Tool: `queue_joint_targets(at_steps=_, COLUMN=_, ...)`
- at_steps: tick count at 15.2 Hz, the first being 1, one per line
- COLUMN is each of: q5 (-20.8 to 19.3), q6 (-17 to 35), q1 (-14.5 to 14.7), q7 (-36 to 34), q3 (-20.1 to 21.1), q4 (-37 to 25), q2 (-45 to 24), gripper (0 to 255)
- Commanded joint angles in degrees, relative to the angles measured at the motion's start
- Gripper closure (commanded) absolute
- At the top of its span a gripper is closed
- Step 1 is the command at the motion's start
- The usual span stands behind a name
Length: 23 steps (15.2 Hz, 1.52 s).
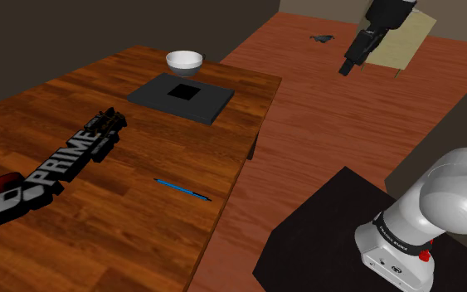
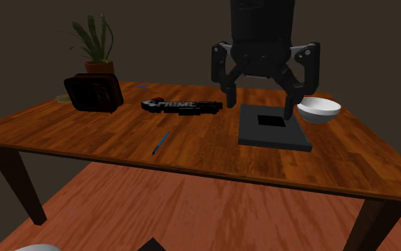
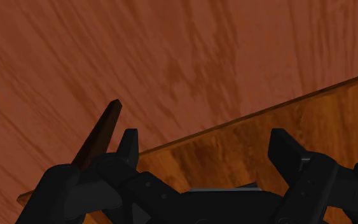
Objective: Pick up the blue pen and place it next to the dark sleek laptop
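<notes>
The blue pen (image 1: 182,189) (image 2: 162,142) lies flat on the wooden surface (image 1: 140,232) (image 2: 191,146), well apart from the dark laptop (image 1: 182,98) (image 2: 271,128). In the shoulder view it is below the laptop and close to the surface's edge; in the second exterior view it is off to the laptop's left. Nothing touches it. The laptop itself lies closed and flat as a dark slab with a black square at its middle. A white bowl (image 1: 184,60) (image 2: 318,110) stands just beside the laptop, at its far edge in the shoulder view. A black block sign reading PRIME (image 1: 57,166) (image 2: 181,106) lies to the laptop's left in both exterior views, one end near the laptop. Farther from the laptop, beyond the sign in the second exterior view, stand a dark boxy object (image 2: 92,93) and a potted plant (image 2: 95,39). My jaws are released, spread wide with nothing between them. I hang them over the wooden floor (image 1: 331,124) (image 3: 171,57), off the surface, up and to the right of the laptop in the shoulder view and well apart from the pen. Along my jaws I see the floor, the surface's edge and one of its legs (image 3: 98,137).
</notes>
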State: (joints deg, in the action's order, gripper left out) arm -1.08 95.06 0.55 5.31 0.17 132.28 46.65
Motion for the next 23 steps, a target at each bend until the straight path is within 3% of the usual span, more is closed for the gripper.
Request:
queue_joint_targets(at_steps=1, q5=0.0, q6=0.0, q1=0.0, q7=0.0, q3=0.0, q4=0.0, q2=0.0, gripper=0)
queue_joint_targets(at_steps=13, q5=5.0, q6=13.5, q1=5.3, q7=-5.9, q3=9.6, q4=0.2, q2=-14.3, gripper=0)
queue_joint_targets(at_steps=23, q5=5.1, q6=22.9, q1=8.4, q7=-11.3, q3=17.7, q4=-5.6, q2=-30.4, gripper=0)
